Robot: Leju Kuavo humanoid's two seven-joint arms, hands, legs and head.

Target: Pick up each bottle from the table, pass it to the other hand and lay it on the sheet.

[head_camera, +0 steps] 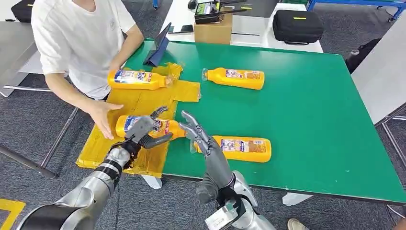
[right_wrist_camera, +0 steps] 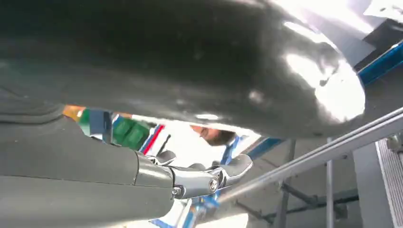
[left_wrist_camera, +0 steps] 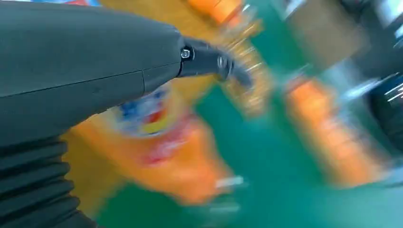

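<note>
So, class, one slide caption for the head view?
Left hand holds a yellow bottle over the sheet; right hand open.

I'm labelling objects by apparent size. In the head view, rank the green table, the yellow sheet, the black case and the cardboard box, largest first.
1. green table
2. yellow sheet
3. black case
4. cardboard box
The case and box lie farthest from the camera, so their true sizes are unsure.

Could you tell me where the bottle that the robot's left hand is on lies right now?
In the head view, that bottle lies on its side at the near right edge of the yellow sheet, under the left hand, with the person's hand beside its base.
</note>
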